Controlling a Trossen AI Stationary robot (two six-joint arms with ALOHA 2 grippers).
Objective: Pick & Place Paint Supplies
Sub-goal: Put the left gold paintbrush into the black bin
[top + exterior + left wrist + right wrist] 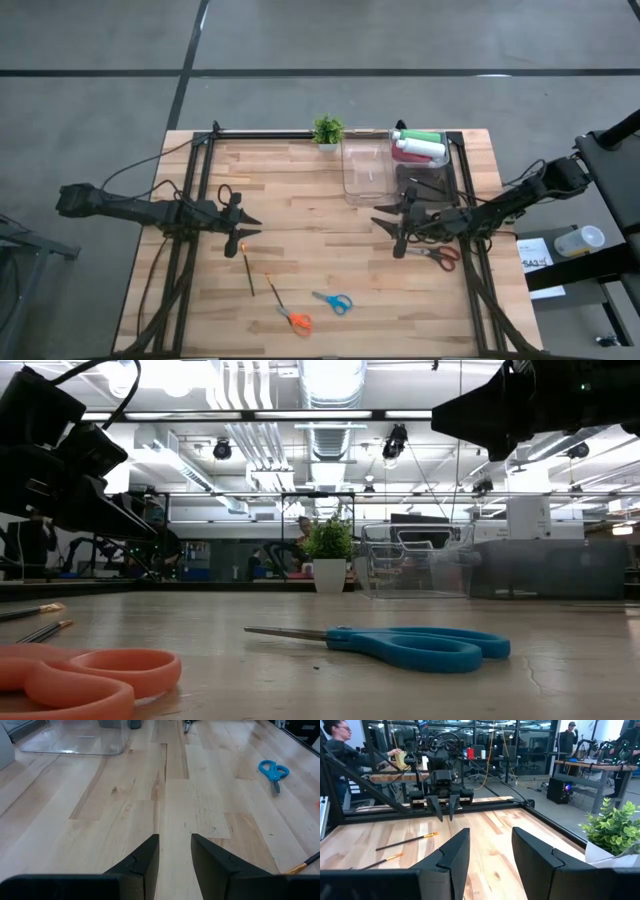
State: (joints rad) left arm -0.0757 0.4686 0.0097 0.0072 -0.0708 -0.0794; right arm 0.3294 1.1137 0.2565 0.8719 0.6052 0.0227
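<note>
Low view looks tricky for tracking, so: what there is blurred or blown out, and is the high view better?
Low view: the orange scissors up close are soft, the blue scissors sharper, the ceiling lights glare. High view: evenly lit, no strong shadows on the table.

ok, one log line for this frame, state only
left gripper: open, empty, beside thin dark brushes | right gripper: open, empty, near clear plastic bin | squeeze bottles: in far bin

High view looks straight down on the counter; low view skims it level; both share the blue scissors.
</note>
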